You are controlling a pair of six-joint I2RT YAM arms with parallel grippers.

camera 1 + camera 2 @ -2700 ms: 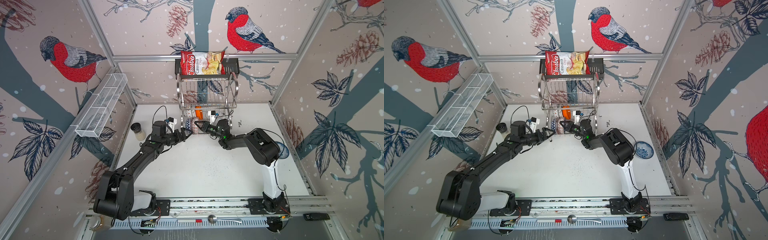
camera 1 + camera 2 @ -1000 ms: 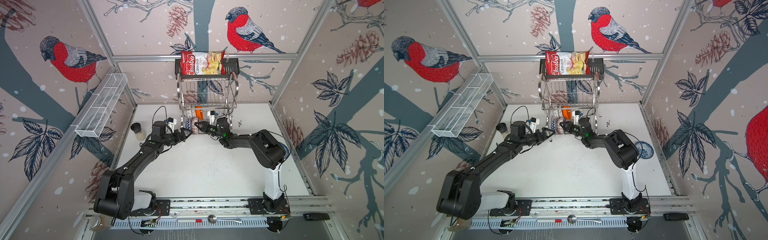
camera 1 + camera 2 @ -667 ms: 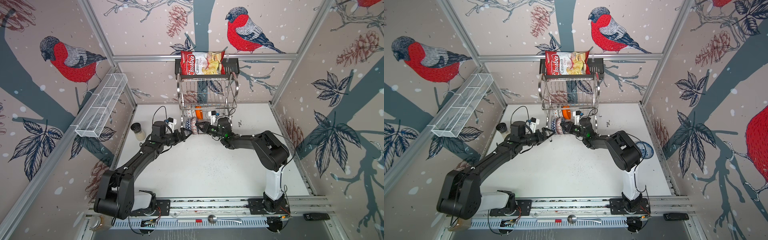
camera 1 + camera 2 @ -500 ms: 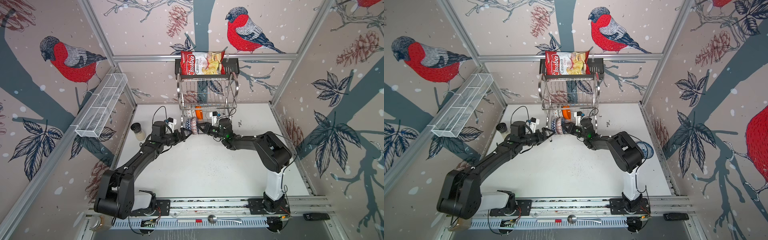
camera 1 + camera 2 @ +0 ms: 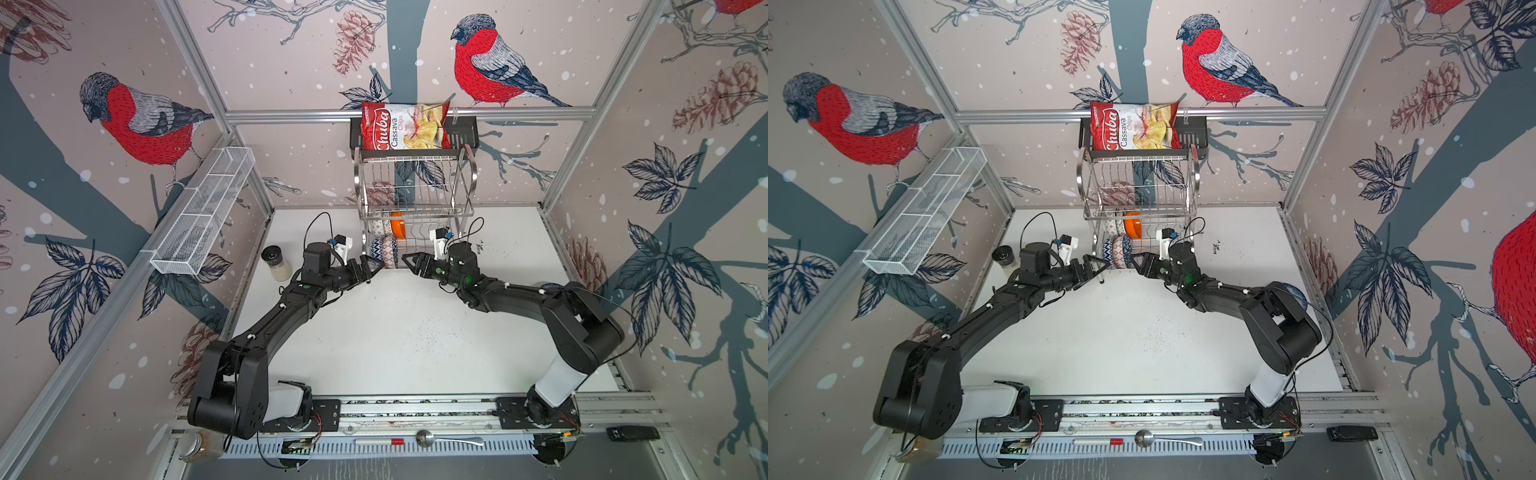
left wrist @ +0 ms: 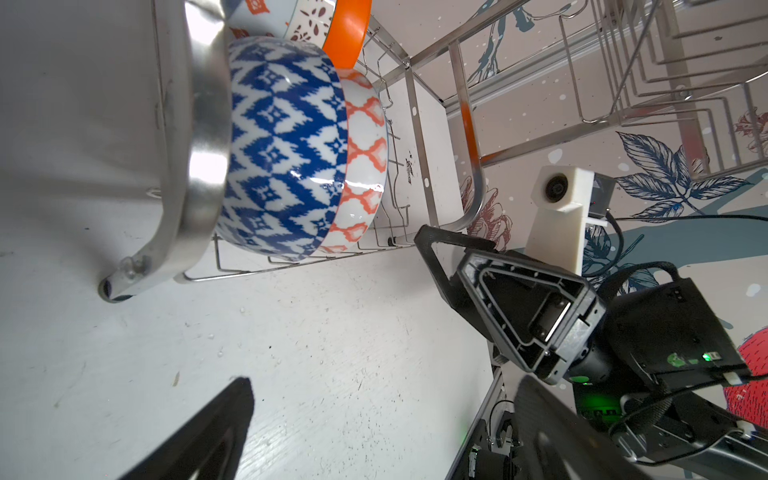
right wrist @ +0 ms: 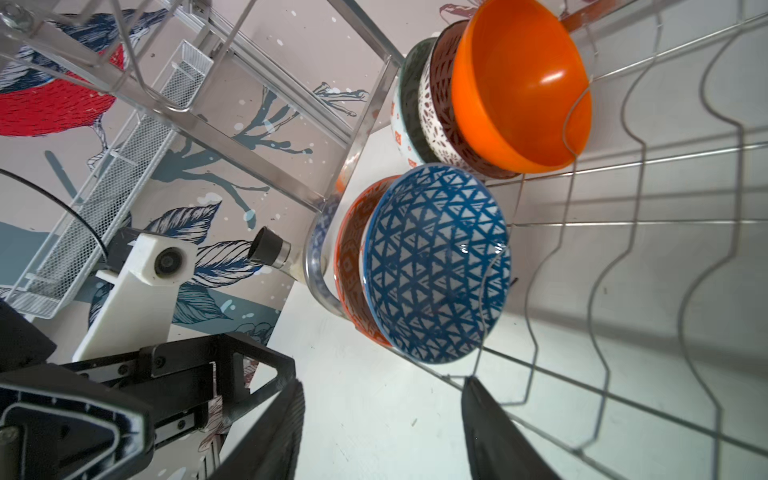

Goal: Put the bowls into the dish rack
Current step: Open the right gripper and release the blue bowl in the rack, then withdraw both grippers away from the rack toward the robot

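Just before the dish rack (image 5: 415,214), left gripper (image 6: 382,380) and right gripper (image 7: 382,382) hold nothing, jaws spread; the blue-triangle bowl (image 7: 436,266) stands on edge in the lower tier.

Table: a flat white table top (image 5: 395,332) (image 5: 1121,332) carries everything, and it shows in both top views.
Back middle: a tall shiny steel wire dish rack with two shelves (image 5: 415,215) (image 5: 1138,215) stands on the table, close to the back wall. Its rounded metal foot (image 6: 120,286) rests right on the white top.
Back left: a small glass shaker jar with a black lid (image 5: 275,262) (image 5: 1005,257) stands upright near the left wall, apart from the rack.
Right side: a small blue and white bowl (image 5: 1298,297) sits near the right wall. Only a bit of it shows.
Crumbs: lots of tiny black specks (image 5: 415,336) lie in the middle of the table, with more just right of the rack.
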